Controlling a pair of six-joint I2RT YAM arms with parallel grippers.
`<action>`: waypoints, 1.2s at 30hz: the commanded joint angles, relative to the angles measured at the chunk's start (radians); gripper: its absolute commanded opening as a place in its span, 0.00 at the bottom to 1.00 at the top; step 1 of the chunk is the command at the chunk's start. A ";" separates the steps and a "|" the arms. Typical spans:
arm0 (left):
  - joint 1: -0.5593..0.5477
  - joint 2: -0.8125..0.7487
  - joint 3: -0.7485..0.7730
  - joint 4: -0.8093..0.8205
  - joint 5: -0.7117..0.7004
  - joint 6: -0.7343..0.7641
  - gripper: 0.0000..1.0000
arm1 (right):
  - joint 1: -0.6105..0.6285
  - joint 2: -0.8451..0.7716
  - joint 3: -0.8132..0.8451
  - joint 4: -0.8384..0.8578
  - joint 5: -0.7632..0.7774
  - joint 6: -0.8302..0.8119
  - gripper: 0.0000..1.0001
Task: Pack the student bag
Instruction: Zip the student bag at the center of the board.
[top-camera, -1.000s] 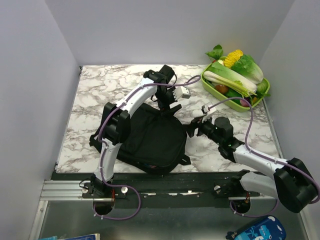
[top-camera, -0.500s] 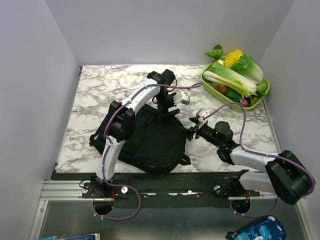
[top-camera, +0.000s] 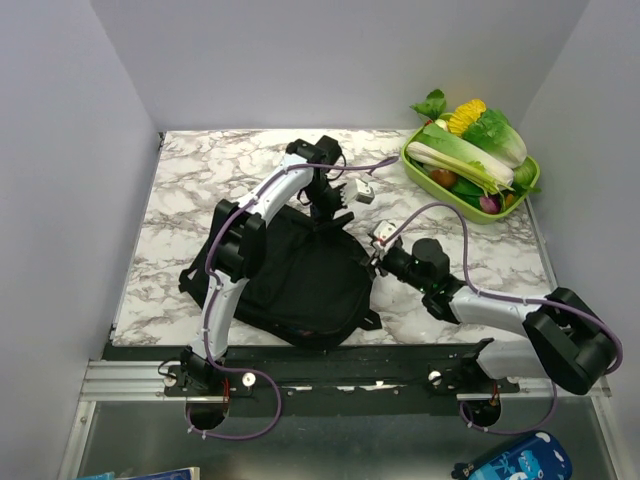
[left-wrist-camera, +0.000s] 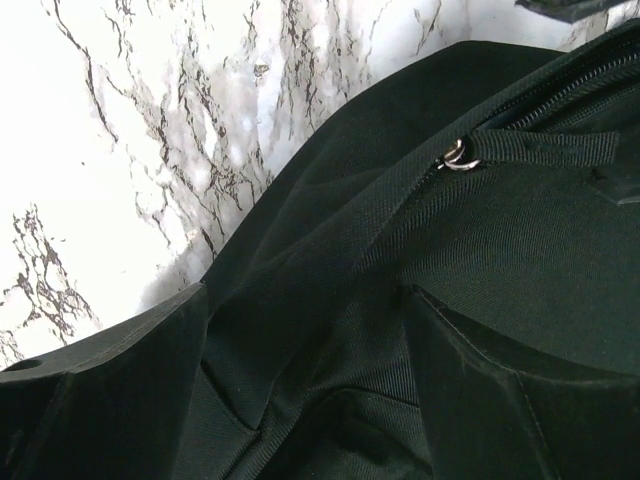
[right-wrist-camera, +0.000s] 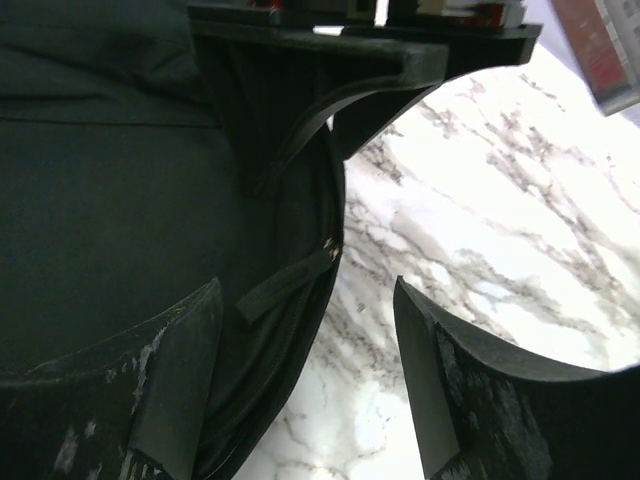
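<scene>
Student bag (top-camera: 300, 285) flat by the desk's (top-camera: 190, 190) near edge.
I see both claws spread apart: left gripper (top-camera: 330, 212) over its far edge, right gripper (top-camera: 379, 253) at its right edge.

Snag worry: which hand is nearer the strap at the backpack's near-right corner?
Right: the right hand is at the backpack's right edge, beyond the strap; the left hand, its far edge.

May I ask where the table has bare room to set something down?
Bare: the far-left table, between the student bag and back wall. Crowded: the bag's far-right edge, where the left tool and right tool sit, and around the green tray.
</scene>
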 joint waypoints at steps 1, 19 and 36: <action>0.009 -0.036 0.025 -0.042 0.072 0.029 0.84 | 0.006 0.047 0.061 -0.057 0.048 -0.055 0.77; 0.033 -0.042 0.035 -0.062 0.109 0.033 0.82 | 0.008 0.022 0.207 -0.305 0.170 0.108 0.36; 0.026 -0.036 0.025 -0.045 0.140 0.020 0.80 | -0.018 0.047 0.244 -0.309 0.104 0.204 0.01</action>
